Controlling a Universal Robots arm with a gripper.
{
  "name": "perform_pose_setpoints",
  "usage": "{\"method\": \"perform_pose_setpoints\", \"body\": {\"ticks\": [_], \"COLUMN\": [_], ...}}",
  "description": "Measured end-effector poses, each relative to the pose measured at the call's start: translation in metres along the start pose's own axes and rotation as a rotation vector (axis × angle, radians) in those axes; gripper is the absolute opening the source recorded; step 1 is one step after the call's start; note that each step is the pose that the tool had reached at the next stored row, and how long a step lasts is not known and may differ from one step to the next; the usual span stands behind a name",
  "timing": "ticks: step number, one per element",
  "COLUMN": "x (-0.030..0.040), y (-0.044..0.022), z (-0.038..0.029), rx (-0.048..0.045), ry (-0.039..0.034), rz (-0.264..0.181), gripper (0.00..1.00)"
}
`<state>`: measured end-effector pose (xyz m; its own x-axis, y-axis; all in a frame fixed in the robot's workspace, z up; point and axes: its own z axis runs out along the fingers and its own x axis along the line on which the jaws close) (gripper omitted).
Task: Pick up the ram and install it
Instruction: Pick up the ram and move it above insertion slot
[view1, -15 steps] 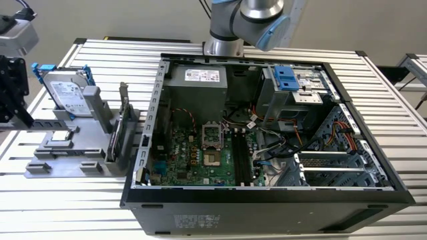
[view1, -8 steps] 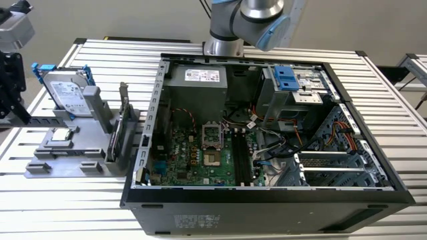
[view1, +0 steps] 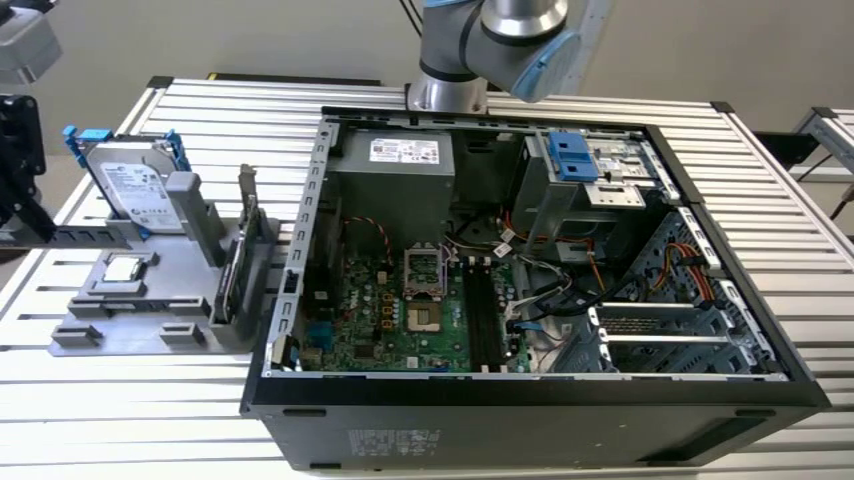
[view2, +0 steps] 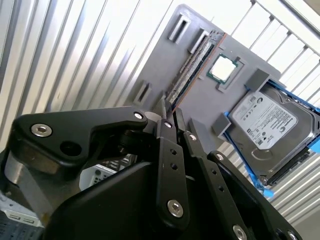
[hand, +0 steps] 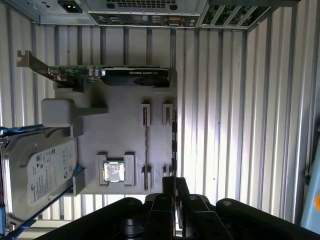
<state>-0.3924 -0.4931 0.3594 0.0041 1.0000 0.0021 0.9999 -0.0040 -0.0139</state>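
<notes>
Hand (hand: 175, 184) empty, fingers together, over the holder (hand: 120, 125). Ram (view2: 192, 67) stands on edge in a holder slot near the CPU (view2: 221, 69). To grab well: open up, centre over the stick, pinch its flat faces mid-length.

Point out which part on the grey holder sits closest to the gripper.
The ram, the thin stick standing on edge just ahead of the gripper. The processor, the hard drive and the card lie farther off.

Arm (view1: 461, 45) is the usual silver-grey tube with a light blue joint cap (view1: 561, 55). Gripper (view2: 170, 114) is all matte black: flat linkage bars (view2: 169, 170), shiny silver screws (view2: 41, 130), chunky rounded knuckles.
</notes>
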Motion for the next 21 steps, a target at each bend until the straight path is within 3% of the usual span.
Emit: {"method": "perform_pose_setpoints", "body": {"ticks": [21], "x": [0.0], "y": [-0.0002], "z": [-0.0192], "rx": [0.0001], "ry": [-0.0001], "rz": [0.001], "gripper": [0.0]}}
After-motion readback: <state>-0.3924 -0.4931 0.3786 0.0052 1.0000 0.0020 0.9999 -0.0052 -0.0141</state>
